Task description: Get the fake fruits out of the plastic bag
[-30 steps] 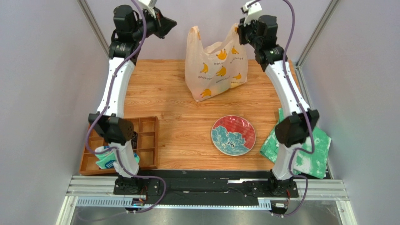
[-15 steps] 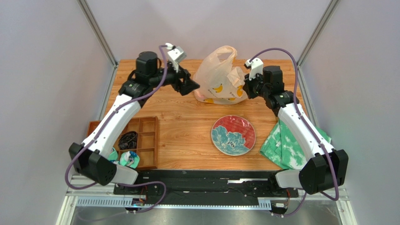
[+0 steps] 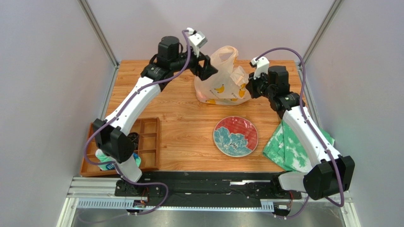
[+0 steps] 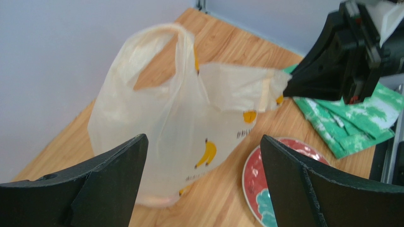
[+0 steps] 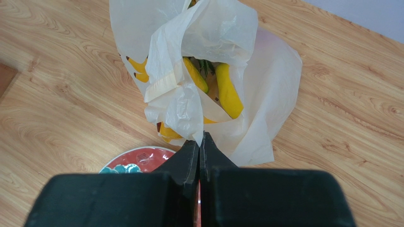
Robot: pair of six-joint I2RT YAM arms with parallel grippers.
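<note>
The plastic bag sits at the far middle of the table, with the right gripper pinched tight on a fold of its rim. The left gripper hangs spread wide, the bag just ahead between its fingers

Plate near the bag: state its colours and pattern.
Plate: red with a teal floral design; clearest in top external view.

Right tool tight on crumpled edge of plastic bag
</note>
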